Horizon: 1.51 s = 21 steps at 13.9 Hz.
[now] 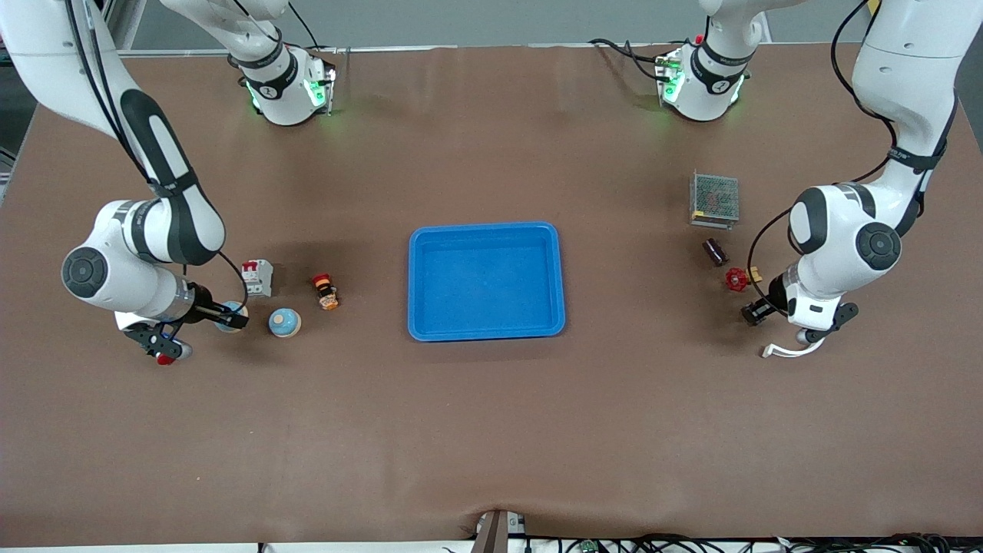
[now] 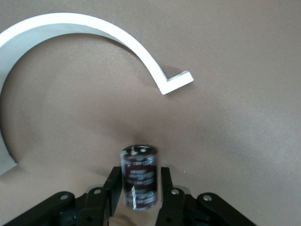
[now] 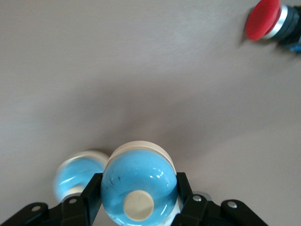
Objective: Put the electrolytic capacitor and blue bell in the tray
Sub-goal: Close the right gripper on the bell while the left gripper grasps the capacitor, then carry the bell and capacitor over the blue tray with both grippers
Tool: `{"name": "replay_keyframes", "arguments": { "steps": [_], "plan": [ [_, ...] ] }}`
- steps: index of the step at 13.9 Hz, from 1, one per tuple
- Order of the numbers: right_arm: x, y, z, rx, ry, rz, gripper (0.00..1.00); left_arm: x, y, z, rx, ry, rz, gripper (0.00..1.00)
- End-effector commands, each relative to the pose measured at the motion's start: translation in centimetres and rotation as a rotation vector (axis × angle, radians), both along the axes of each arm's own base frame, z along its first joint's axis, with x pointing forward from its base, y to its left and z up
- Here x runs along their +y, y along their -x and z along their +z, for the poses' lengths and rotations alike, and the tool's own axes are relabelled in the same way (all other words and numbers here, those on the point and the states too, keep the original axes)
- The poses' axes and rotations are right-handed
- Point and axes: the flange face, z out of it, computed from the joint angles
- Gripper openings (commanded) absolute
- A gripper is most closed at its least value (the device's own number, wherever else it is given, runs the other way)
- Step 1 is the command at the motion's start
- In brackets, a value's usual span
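The bright-blue tray (image 1: 485, 280) lies empty at the table's middle. My right gripper (image 1: 230, 316) (image 3: 138, 182) is shut on a blue bell (image 3: 141, 174) with a cream knob, held just above the table toward the right arm's end. A second blue bell (image 1: 285, 322) (image 3: 74, 176) stands on the table beside it. My left gripper (image 1: 756, 311) (image 2: 139, 173) is closing on a dark brown electrolytic capacitor (image 2: 139, 181), low over the table toward the left arm's end. Another dark capacitor (image 1: 715, 251) lies on the table, farther from the front camera.
Near the right gripper: a red push button (image 1: 163, 357) (image 3: 263, 19), a white circuit breaker (image 1: 258, 278), a small orange-red part (image 1: 326, 292). Near the left gripper: a white curved hook (image 1: 791, 349) (image 2: 94, 28), a red valve wheel (image 1: 737, 279), a mesh-covered box (image 1: 715, 200).
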Motion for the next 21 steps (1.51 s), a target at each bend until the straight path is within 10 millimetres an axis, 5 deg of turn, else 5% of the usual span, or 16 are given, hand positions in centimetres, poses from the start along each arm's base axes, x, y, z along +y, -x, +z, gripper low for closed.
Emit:
{"name": "replay_keyframes", "arguments": {
  "steps": [1,3,6,10,17,21],
  "plan": [
    [3.6,-0.3,1.8,0.001,-0.012,-0.129,0.0,-0.2,-0.9,-0.2,-0.014,-0.008,-0.008,0.13],
    [7.3,-0.6,2.7,-0.003,-0.018,-0.246,0.0,-0.7,-1.1,0.1,-0.018,-0.008,0.015,0.0],
    [13.7,-0.8,4.1,-0.009,-0.008,-0.438,0.0,-2.4,-1.3,1.1,-0.024,-0.003,0.048,0.0],
    [17.9,-1.1,4.5,-0.013,-0.012,-0.55,0.0,-8.7,-1.7,2.9,0.01,-0.006,0.132,0.0],
    [25.8,-3.6,1.6,0.001,-0.025,-0.658,0.0,-28.8,0.8,8.4,0.08,-0.03,0.242,0.0],
    [31.3,-3.5,0.8,0.037,0.009,-0.696,0.0,-35.9,2.1,7.6,0.088,-0.027,0.306,0.0]
  ]
}}
